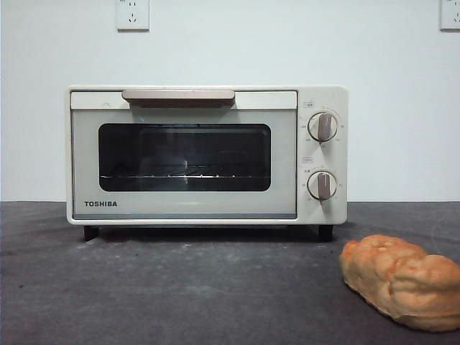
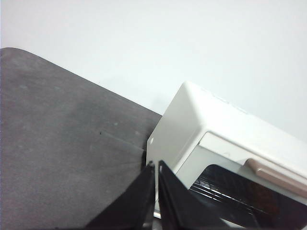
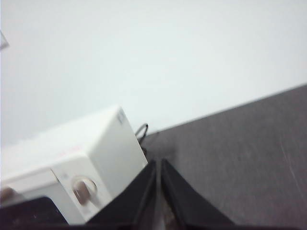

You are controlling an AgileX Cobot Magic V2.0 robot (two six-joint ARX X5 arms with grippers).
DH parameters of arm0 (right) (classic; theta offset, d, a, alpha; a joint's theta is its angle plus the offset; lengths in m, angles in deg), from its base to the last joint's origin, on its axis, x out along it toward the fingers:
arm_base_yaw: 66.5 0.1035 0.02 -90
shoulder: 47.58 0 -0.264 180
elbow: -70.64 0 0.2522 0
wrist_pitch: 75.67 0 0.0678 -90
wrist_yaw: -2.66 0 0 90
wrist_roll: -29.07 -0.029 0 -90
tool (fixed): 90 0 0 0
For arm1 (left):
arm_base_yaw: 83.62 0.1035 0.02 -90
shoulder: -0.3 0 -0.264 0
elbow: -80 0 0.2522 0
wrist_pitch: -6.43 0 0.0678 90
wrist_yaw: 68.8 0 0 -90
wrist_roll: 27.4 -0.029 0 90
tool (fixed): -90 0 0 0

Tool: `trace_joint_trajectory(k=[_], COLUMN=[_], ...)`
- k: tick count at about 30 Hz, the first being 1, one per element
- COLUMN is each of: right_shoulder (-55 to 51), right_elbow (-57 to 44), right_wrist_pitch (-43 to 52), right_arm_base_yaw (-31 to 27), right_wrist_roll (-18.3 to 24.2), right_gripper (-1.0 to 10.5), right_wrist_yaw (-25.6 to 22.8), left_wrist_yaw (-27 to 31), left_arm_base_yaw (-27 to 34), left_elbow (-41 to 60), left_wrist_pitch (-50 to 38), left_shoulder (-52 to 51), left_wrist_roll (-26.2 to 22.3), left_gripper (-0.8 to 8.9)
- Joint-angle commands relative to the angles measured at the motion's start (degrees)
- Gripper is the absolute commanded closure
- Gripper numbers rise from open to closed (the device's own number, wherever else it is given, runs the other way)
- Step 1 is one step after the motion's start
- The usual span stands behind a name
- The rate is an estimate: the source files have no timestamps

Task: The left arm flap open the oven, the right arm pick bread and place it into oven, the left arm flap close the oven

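- 2 grippers are waiting above the table (image 1: 180,287): the left gripper (image 2: 156,166) is keeping its jaws pressed almost together, holding nothing.
- The right gripper (image 3: 158,164) is likewise showing narrow, empty jaws.
- The oven (image 1: 207,154) is standing with its door closed.
- The bread (image 1: 401,280) is lying on the table, near the oven's front right corner.

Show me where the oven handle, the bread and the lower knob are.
oven handle (image 1: 178,95), front view, middle of the beige bar.
bread (image 1: 402,280), front view, centre of the loaf.
lower knob (image 1: 323,185), front view, its raised grip.
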Motion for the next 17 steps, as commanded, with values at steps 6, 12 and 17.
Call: trace_joint_trajectory(k=[6,12,17], right_shoulder=[9.4,19.5,26.6], right_elbow=[13.9,24.1,30.4], right_wrist_pitch=[-10.9,-23.8,-33.8], right_arm_base_yaw=[0.0,0.1,0.6], right_wrist_roll=[8.3,16.3,21.5], right_gripper=[9.3,9.3,9.3], right_wrist_yaw=[5.8,12.2,15.4], left_wrist_yaw=[-7.1,-14.7,-20.9], left_arm_base_yaw=[-0.1,-0.1,-0.2], left_elbow=[-13.3,-22.4,-28.6], left_wrist_pitch=[9.7,19.3,27.6], left_shoulder=[9.1,19.1,27.0], left_wrist_roll=[-10.3,-16.9,-22.5], left_gripper=[7.98,7.98,7.98])
